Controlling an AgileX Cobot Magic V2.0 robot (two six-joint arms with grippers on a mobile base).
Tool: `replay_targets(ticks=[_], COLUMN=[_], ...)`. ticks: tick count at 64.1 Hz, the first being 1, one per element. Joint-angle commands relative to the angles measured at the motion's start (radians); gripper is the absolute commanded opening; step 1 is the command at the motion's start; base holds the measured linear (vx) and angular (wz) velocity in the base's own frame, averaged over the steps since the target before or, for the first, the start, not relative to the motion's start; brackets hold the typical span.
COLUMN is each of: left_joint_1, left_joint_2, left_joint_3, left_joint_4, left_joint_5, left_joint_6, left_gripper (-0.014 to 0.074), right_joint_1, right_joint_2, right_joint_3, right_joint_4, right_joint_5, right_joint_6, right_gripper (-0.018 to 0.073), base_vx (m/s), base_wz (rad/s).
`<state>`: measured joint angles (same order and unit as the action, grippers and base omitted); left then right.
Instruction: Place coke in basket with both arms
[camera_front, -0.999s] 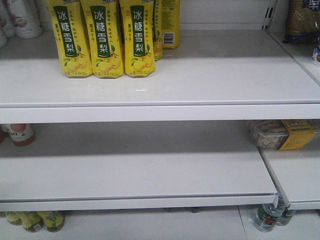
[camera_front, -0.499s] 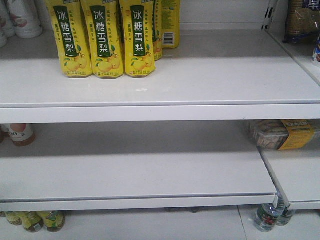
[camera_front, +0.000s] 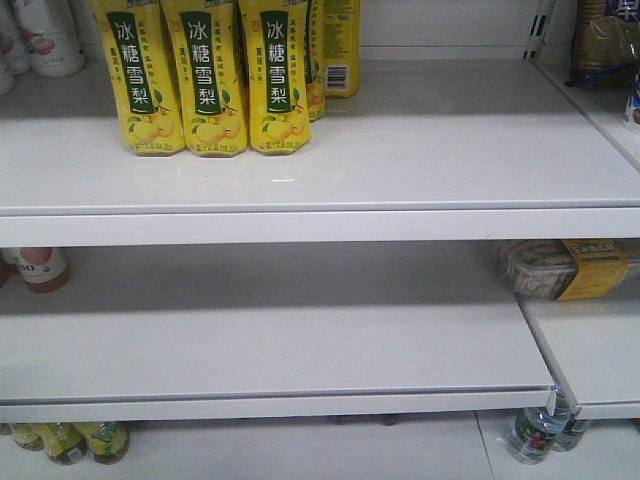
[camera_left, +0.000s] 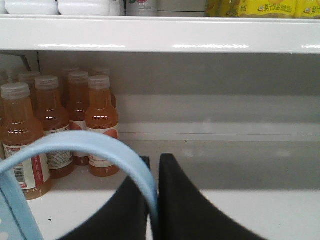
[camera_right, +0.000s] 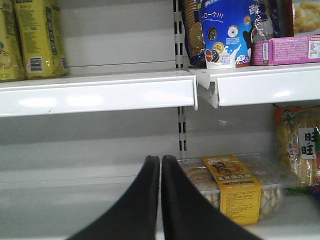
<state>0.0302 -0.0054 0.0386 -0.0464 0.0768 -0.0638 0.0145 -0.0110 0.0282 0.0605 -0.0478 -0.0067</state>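
Left hand (camera_left: 152, 200) is clamped on the basket (camera_left: 95, 150) handle, lower left; right hand (camera_right: 160, 200) is closed on nothing. No coke visible — the dangling basket could clip the shelf (camera_left: 160, 35).

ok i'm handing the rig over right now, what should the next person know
Left gripper: shut on the light blue basket handle, jaws clamped either side of it.
Right gripper: shut, holding nothing, facing the shelf near a clear box of snacks.
Coke: not in any view; orange drink bottles, yellow cartons and other goods show.
Done: basket held.
Left: find the coke, pick it, put it in the basket.
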Motion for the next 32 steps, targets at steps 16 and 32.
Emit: replay_targets(ticks=[16,32], left_joint_1=[0.001,0.001], left_joint_2=[-0.021,-0.021], left_joint_3=[-0.036,-0.036], left_joint_4=[0.046,0.046], left_joint_5=[-0.143,-0.143], left_joint_6=[0.044,0.044], left_gripper=[-0.0006,-0.0006], right_joint_1=[0.001,0.001], right_joint_2=[-0.012,-0.012], right_joint_3=[0.008,0.007], right_joint_4=[-0.001,-0.001], right_joint_5=[-0.077,-0.077], right_joint_6=[0.000,0.000], right_gripper=[-0.0002,-0.0002], base_vx=[0.00,0.00], base_wz=[0.00,0.00])
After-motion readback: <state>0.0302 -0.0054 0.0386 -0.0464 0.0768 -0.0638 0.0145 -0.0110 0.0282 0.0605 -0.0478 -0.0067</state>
